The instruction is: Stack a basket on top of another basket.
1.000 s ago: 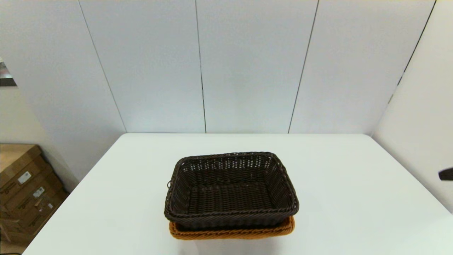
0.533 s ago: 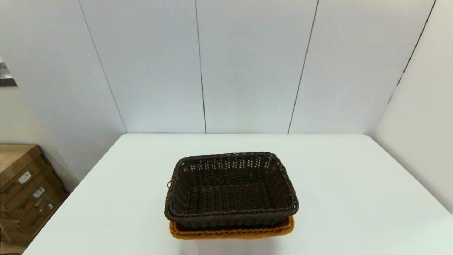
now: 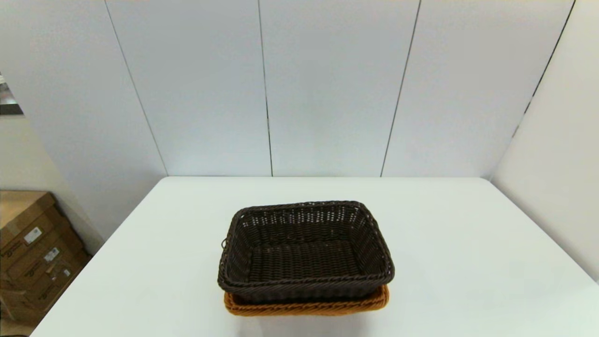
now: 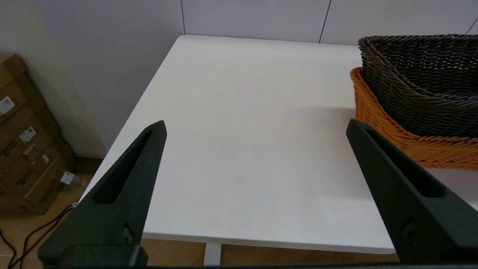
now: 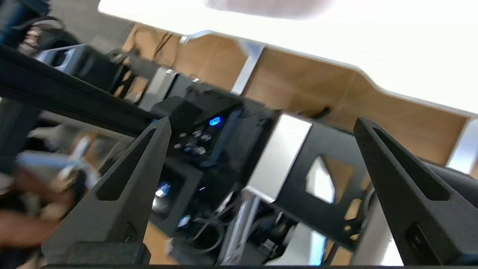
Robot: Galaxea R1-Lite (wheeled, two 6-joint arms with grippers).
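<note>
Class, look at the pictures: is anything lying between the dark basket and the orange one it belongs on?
Nothing visible: the dark brown basket already sits nested in the orange-tan basket. The open left pincer is beside them; the right pincer is above table level.

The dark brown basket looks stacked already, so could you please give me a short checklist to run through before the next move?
1. Dark brown basket nested in the orange-tan basket: ok.
2. Stack upright and level on the white table: ok.
3. Left claw open, holding nothing, beside the stack at the table's near edge: ok.
4. Right claw open, holding nothing, above table level: ok.
5. Head view free of both arms: ok.
6. Orange-tan basket's far rim seated evenly: cannot tell, hidden.
</note>
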